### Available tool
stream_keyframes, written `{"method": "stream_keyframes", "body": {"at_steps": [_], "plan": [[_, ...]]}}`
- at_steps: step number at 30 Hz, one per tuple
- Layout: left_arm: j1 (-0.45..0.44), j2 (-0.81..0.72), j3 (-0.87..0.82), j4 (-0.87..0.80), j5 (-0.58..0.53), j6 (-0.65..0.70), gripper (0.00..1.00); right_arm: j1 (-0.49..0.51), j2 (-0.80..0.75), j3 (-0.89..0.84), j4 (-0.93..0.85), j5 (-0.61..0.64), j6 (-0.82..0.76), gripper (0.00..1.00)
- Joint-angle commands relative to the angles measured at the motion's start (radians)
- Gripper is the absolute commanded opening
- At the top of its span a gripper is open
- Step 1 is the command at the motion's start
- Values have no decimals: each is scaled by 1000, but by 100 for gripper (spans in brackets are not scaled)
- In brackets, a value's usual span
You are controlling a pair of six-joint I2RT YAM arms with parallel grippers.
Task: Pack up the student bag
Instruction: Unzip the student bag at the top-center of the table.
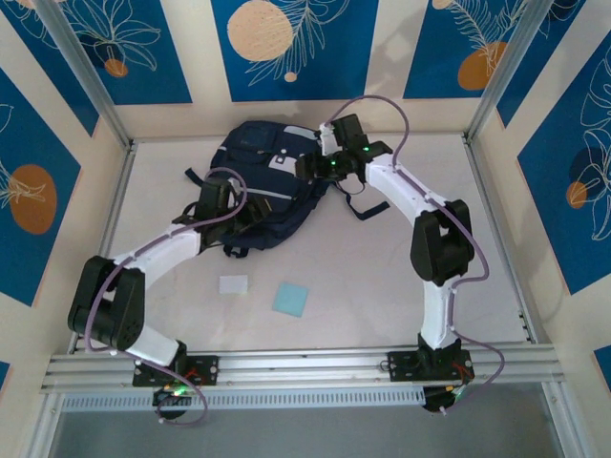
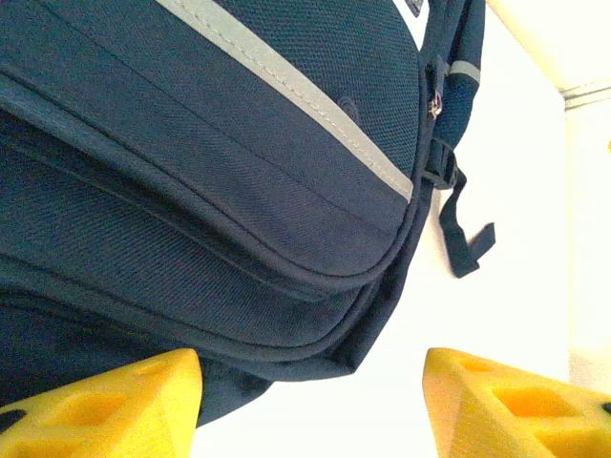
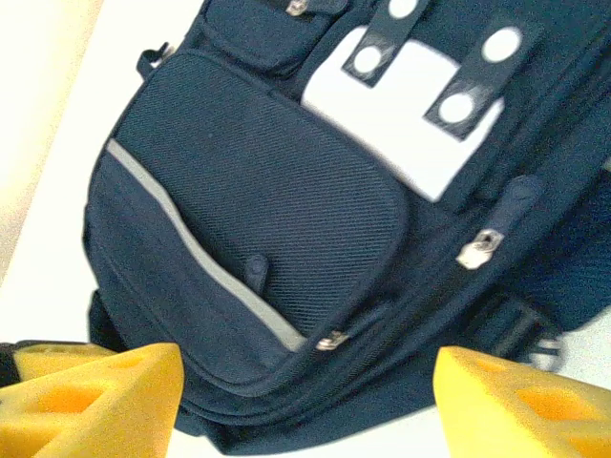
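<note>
**Two arms flank the student bag, nothing yet packed**

The student bag [image 1: 263,181] lies flat at the far middle of the table [image 1: 401,277], front pocket up and its zips apparently shut. The left gripper [image 2: 315,420] hovers at the bag's near corner, fingers spread and empty. The right gripper [image 3: 305,410] hangs over the front pocket, likewise spread, probably placed to work a zip. A white card [image 1: 233,283] and a pale blue square [image 1: 291,299] lie on open table nearer the bases, well apart from the bag.

Navy student bag [image 1: 256,155], grey-striped, white-patched
</note>
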State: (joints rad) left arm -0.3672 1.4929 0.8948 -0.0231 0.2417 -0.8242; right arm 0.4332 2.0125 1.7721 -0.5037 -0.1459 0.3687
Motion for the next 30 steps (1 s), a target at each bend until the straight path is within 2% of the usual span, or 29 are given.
{"method": "stream_keyframes", "body": {"at_steps": [1,6,9,13,18,21,26,30], "plan": [[16,-8,0,-85,-62,118,59,19,71,43,28,-21,87,72],[26,63,-35,-35,-85,152,44,31,168,121,42,-1,147,73],[28,124,-42,5,-55,150,38,32,220,156,41,-7,195,72],[28,182,-45,59,-13,142,33,45,257,164,58,-76,214,70],[27,218,-57,122,11,130,32,92,243,83,91,-166,245,69],[25,226,-71,174,26,110,32,114,200,-24,161,-219,303,67],[25,253,-67,217,43,91,32,168,90,-162,209,-255,364,66],[27,270,-53,233,56,83,33,201,30,-196,182,-262,363,66]]}}
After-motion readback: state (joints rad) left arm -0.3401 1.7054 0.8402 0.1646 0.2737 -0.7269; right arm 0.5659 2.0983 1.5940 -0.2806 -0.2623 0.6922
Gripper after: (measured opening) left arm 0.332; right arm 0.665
